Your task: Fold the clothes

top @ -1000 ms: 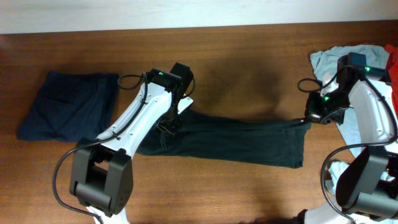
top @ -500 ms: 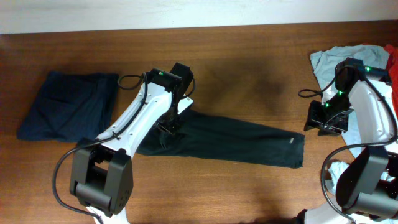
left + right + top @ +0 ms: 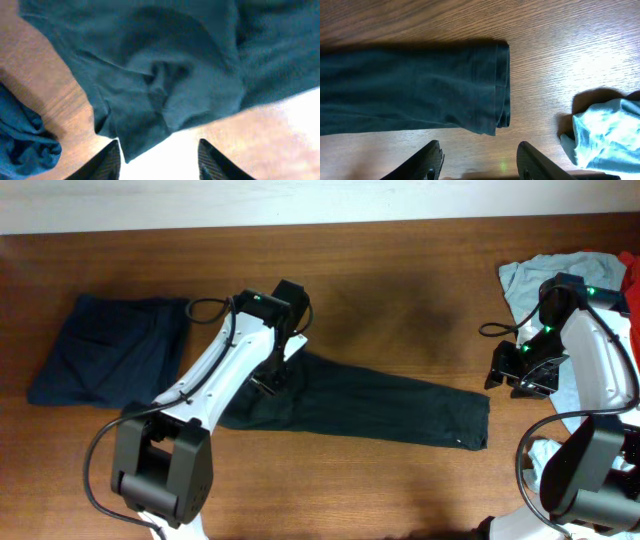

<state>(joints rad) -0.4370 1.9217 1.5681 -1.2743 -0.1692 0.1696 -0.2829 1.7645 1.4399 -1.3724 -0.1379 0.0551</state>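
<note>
A dark garment [image 3: 370,408], one of the clothes, lies on the wooden table folded into a long strip slanting from centre-left to right. My left gripper [image 3: 270,378] hovers open over its bunched left end [image 3: 165,75]; a corner of cloth shows below between the spread fingertips [image 3: 107,165] without being pinched. My right gripper [image 3: 508,377] stands open just right of the strip's hemmed right end [image 3: 490,85]. Only bare wood lies between its fingers [image 3: 532,160].
A folded dark-navy garment [image 3: 110,352] lies at the far left and shows as blue cloth [image 3: 20,142] in the left wrist view. A heap of light-blue [image 3: 528,278] and red [image 3: 630,280] clothes sits at the right edge; its light-blue cloth [image 3: 605,130] lies beside my right fingers.
Both grippers have opened and let go of the dark garment. Its right end has dropped flat on the table, and my right gripper has drawn back a little toward me.
</note>
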